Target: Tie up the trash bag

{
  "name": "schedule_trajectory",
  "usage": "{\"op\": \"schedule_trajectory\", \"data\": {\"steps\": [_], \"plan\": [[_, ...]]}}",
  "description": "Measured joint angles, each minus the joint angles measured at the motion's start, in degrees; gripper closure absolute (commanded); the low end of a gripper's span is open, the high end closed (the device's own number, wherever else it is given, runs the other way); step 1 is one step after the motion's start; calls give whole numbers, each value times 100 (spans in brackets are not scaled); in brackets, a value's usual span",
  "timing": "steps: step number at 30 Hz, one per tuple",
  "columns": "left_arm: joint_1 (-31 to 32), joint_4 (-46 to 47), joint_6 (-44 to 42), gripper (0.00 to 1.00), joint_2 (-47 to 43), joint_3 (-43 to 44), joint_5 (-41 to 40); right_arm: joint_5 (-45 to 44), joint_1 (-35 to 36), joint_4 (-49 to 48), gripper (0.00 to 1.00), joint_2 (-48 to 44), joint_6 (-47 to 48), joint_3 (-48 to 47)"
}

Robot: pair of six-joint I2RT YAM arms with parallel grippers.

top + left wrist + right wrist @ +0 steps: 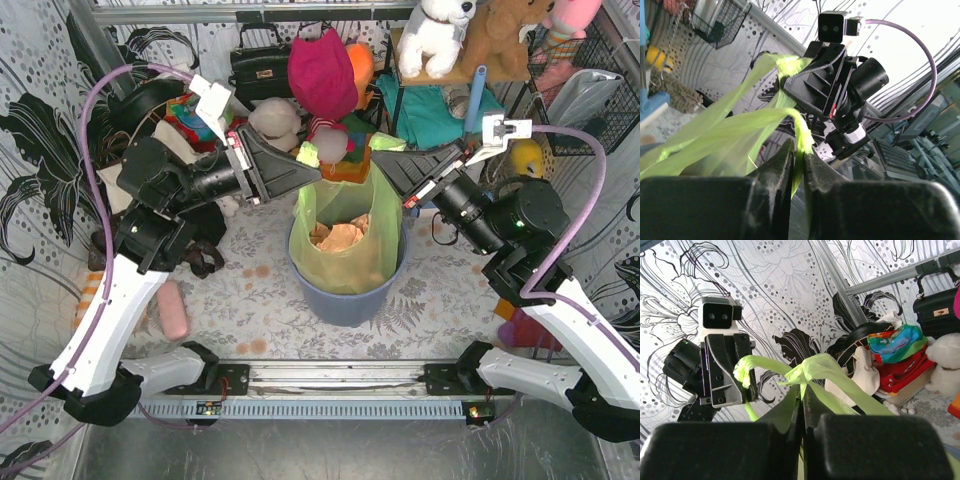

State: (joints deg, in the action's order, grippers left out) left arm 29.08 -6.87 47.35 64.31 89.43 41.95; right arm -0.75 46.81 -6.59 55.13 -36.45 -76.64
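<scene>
The trash bag stands in the round blue-grey bin at the middle of the tabletop, between the two arms. Crumpled brown paper shows inside it. The upper edge of the bag is drawn up into thin green strips above the bin. The left jaws are pressed together on one strip. In the left wrist view only a narrow slit is between them, and the plastic passes through it. The right jaws are closed tight on another strip, and the plastic bunches just above their tips. The two pairs of jaws face each other near the far rim of the bag, close but apart. A black handbag stands behind them.
</scene>
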Motion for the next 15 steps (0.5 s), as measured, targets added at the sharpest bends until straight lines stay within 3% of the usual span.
{"op": "schedule_trajectory", "data": {"steps": [4, 11, 15], "plan": [[0, -63, 2, 92, 295, 413, 70, -20, 0, 70, 100, 87, 44, -144], [-39, -1086, -732, 92, 885, 2481, -232, 210, 0, 330, 100, 1058, 328, -1751], [-92, -1207, -1008, 92, 651, 2649, -354, 358, 0, 328, 100, 1228, 407, -2140]]}}
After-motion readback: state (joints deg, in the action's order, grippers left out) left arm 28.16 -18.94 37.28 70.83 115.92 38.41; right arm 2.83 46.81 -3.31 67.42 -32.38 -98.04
